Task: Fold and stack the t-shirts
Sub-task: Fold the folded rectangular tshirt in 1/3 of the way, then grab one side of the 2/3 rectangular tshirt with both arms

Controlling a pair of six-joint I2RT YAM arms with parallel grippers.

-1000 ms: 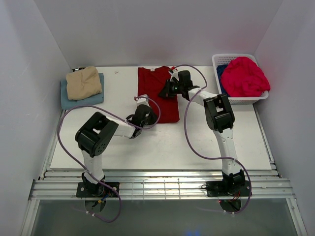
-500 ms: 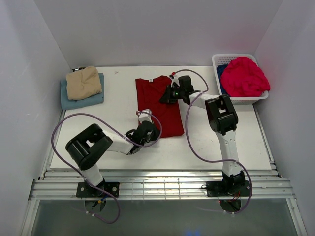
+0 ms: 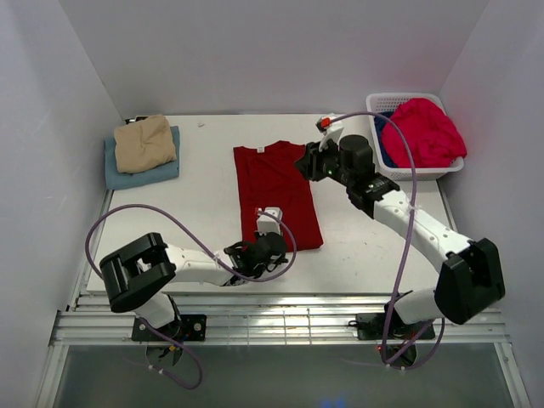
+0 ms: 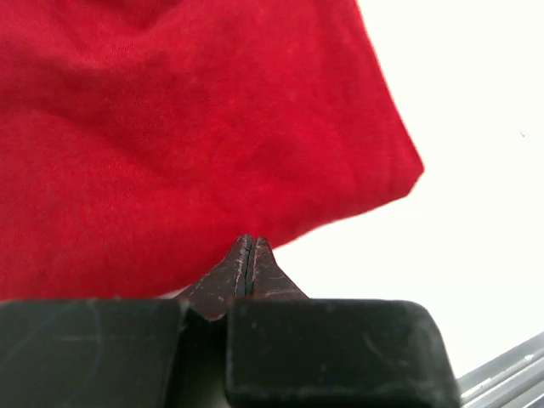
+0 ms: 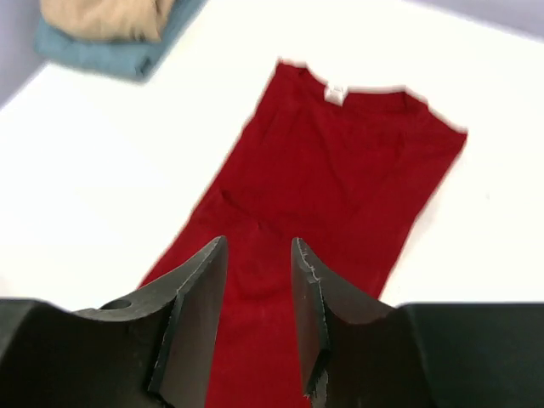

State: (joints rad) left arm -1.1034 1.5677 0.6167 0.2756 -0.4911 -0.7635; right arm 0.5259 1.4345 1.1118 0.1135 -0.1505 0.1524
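The dark red t-shirt (image 3: 276,191) lies as a long narrow strip down the middle of the table, collar at the far end. My left gripper (image 3: 270,245) is at its near hem, shut, with the tips (image 4: 246,241) meeting right at the edge of the red cloth (image 4: 170,127). My right gripper (image 3: 308,161) hovers open above the shirt's far right edge, nothing between its fingers (image 5: 259,243), the red shirt (image 5: 340,170) below them. A tan t-shirt (image 3: 144,142) rests folded on a light blue one (image 3: 149,172) at the far left.
A white lattice basket (image 3: 401,99) at the far right holds a bright pinkish-red t-shirt (image 3: 422,132) heaped over a deep blue one (image 3: 384,126). Grey walls close in three sides. A metal rail (image 3: 280,319) runs along the near table edge.
My left gripper pulled the red shirt's hem toward the near edge, stretching the shirt out. My right gripper opened, let go of the shirt and lifted off to the right.
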